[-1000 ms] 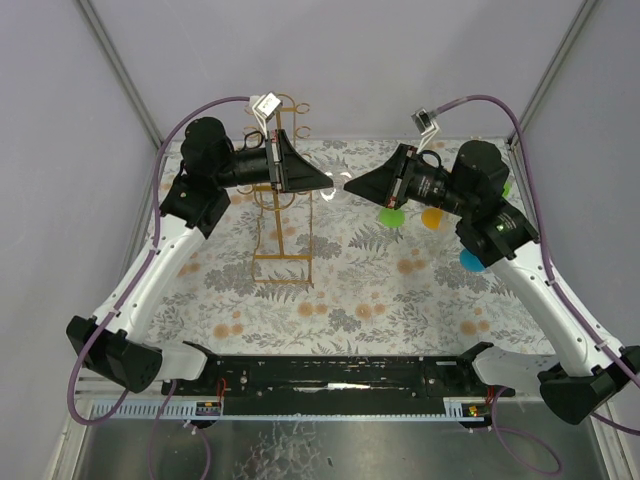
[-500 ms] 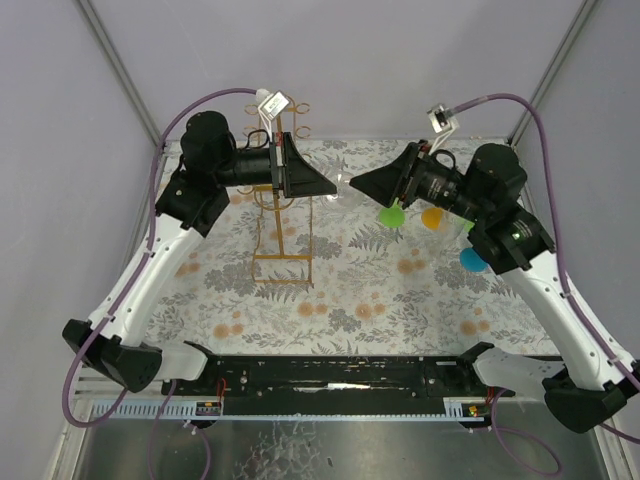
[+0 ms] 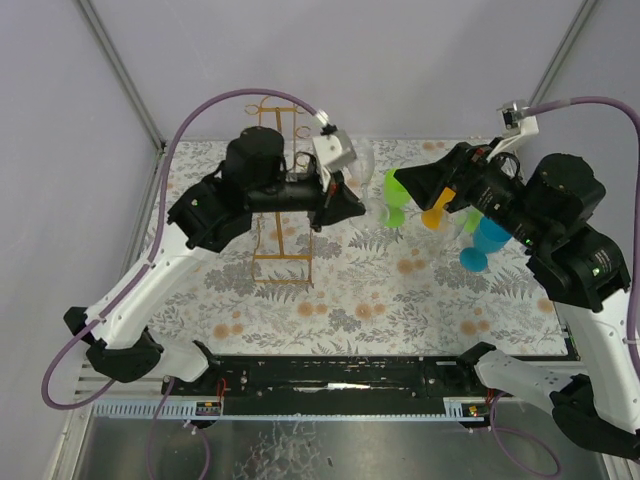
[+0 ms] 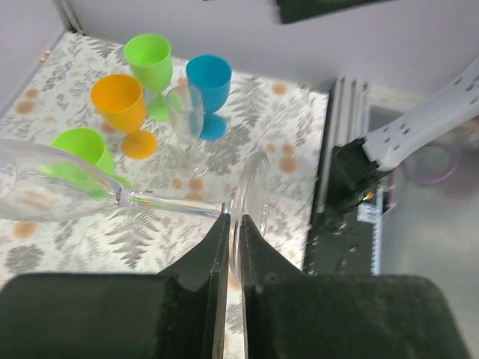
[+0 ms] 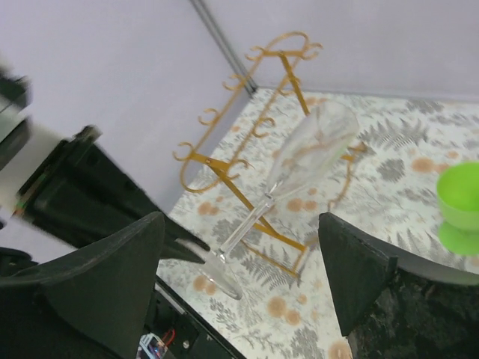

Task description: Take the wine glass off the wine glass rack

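The wine glass (image 4: 251, 202) is clear and lies tilted in the air. My left gripper (image 4: 233, 221) is shut on the rim of its foot, and the stem and bowl (image 4: 45, 191) reach away to the left. From the right wrist, the wine glass (image 5: 299, 161) hangs in front of the gold wire wine glass rack (image 5: 239, 134), apart from its hooks. My right gripper (image 5: 241, 221) is open, its jaws wide on either side of the glass without touching it. From above, the left gripper (image 3: 352, 208) is right of the rack (image 3: 283, 255), and the right gripper (image 3: 425, 190) faces it.
Plastic goblets stand at the back right of the flowered table: two green ones (image 3: 397, 190), an orange one (image 3: 437, 215) and a blue one (image 3: 485, 240). A second clear glass (image 4: 185, 112) stands among them. A black rail (image 3: 340, 375) runs along the near edge.
My left arm has swung right, carrying the glass away from the rack. My right gripper has opened, let go of the glass and drawn back to the right.
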Available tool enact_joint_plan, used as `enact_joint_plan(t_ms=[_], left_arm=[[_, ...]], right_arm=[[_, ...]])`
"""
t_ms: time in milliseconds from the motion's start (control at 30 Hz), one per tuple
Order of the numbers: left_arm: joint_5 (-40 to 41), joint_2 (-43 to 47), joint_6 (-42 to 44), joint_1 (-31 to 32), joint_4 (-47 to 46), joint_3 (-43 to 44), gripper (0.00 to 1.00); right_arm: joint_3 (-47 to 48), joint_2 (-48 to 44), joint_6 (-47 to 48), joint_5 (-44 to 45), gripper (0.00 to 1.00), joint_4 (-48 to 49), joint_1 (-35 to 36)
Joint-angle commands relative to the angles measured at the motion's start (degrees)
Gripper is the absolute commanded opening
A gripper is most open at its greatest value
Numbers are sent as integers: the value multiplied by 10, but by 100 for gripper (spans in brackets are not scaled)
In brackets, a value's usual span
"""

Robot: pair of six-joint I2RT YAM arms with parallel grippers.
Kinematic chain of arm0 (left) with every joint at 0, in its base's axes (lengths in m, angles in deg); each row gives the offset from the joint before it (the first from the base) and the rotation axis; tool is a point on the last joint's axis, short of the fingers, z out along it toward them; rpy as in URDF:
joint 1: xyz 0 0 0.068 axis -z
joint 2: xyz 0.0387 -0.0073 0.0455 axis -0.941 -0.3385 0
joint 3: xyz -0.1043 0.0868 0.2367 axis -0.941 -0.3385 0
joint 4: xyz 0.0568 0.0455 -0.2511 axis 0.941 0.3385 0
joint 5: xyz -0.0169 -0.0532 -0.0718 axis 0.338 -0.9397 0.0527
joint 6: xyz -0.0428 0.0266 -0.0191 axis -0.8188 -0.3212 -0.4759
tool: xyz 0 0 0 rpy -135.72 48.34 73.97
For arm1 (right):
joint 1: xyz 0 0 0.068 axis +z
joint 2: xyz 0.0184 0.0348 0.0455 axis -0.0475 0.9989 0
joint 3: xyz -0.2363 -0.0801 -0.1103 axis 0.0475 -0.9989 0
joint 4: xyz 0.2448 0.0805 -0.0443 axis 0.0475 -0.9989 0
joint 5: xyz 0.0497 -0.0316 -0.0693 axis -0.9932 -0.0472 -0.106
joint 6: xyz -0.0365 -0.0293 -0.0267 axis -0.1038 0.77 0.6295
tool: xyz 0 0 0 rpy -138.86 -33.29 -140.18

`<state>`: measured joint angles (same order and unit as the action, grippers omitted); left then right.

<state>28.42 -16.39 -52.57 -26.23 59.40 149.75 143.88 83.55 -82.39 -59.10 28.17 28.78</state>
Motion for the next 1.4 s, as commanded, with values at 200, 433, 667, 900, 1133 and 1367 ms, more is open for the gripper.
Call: enact_joint_plan(t_ms=[200, 433, 667, 900, 1133, 1367], left_arm=[[256, -13, 306, 145, 47, -13, 0], [388, -2, 433, 218, -10, -95, 0], [471, -3, 514, 258, -71, -166, 0], [532, -11, 584, 295, -130, -217, 0], [558, -19, 611, 312, -151, -238, 0], [575, -20, 628, 317, -158, -258, 0]], right_arm=[[25, 50, 33, 45, 95, -110, 2], [31, 64, 38, 66, 98, -108, 2], [38, 89, 53, 95, 100, -110, 0], [30, 125, 53, 82, 100, -100, -19], [24, 141, 44, 69, 100, -81, -43], [47, 168, 51, 44, 93, -101, -51]])
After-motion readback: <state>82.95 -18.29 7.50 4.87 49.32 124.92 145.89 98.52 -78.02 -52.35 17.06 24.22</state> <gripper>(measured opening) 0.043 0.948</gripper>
